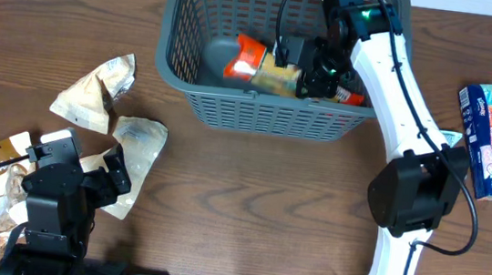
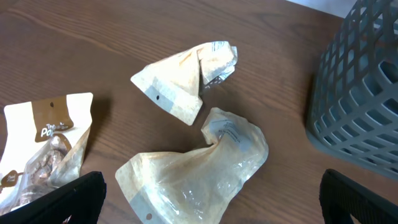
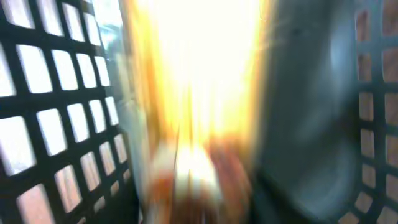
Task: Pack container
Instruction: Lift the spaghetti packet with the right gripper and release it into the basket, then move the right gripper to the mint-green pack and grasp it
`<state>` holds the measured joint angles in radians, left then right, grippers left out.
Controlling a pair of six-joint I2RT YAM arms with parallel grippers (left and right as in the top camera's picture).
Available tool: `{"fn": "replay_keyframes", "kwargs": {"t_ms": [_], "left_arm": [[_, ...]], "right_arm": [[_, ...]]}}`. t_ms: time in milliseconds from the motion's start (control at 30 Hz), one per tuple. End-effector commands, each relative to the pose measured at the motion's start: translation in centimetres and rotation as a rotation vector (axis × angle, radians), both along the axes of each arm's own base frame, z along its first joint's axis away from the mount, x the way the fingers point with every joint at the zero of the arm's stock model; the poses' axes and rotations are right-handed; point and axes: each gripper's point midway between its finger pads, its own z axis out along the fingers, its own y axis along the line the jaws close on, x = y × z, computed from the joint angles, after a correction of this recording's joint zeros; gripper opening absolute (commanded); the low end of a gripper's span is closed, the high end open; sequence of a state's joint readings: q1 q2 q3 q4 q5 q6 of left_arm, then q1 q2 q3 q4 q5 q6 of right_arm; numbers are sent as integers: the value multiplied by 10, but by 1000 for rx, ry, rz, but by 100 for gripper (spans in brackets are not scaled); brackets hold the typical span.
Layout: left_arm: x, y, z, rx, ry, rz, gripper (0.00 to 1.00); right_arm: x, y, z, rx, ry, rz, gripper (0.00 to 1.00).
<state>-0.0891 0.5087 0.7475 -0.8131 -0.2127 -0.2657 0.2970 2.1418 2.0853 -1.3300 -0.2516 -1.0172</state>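
Observation:
The grey-blue container [image 1: 174,52] stands at the back middle; its lattice wall shows in the left wrist view [image 2: 360,93] and the right wrist view [image 3: 56,112]. My right gripper [image 1: 314,71] is down inside it, apparently letting go of a yellow-orange snack packet [image 1: 271,74], which fills the blurred right wrist view [image 3: 199,93]. The packet has a red-orange end. My left gripper [image 1: 109,178] is open and hovers over a clear pouch [image 2: 205,158] on the table, its fingers wide apart on either side [image 2: 211,190].
A crumpled tan packet [image 1: 95,94] [image 2: 183,78] and a brown-labelled pouch [image 1: 0,167] [image 2: 53,143] lie at the left. A blue box [image 1: 488,140] lies at the right edge. Bare wood lies in front of the container.

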Motion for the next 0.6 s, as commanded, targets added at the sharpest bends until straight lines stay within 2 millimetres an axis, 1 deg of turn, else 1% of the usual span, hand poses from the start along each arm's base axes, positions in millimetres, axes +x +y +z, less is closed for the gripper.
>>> {"fn": "replay_keyframes", "kwargs": {"t_ms": [0,33,133,200,233,300,367,400,433,467,500,533,567], "left_arm": [[-1,-1,5,-10,-10,0,99],[-1,-1,5,-10,-7,-1,99],[-2,-1,4,-9,-4,0,99],[-2,-1,4,-9,-4,0,98],[-2,-1,4,-9,-4,0,99],[-2,-1,4,-9,-4,0,98],[-2,-1,4,-9,-4,0,98],[-2,-1,4,-9,-4,0,99],[-2,-1,4,-9,-4,0,99],[-2,-1,4,-9,-4,0,99],[-2,-1,4,-9,-4,0,99],[-2,-1,4,-9,-4,0,99],[-2,-1,4,-9,-4,0,99]], "right_arm": [[-2,14,21,66,-8,-57,78],[-2,15,21,69,-2,-76,80],[-1,16,26,81,-1,-127,80],[2,17,39,99,-31,-145,79],[5,18,52,115,-58,-160,79],[13,18,85,159,-130,-203,79],[20,13,129,215,-229,-244,79],[22,7,156,246,-288,-273,80],[24,-3,187,282,-358,-318,81],[24,-15,209,301,-408,-357,83],[23,-27,226,308,-447,-398,83],[21,-44,241,306,-487,-459,83],[20,-62,252,293,-516,-523,83]]}}
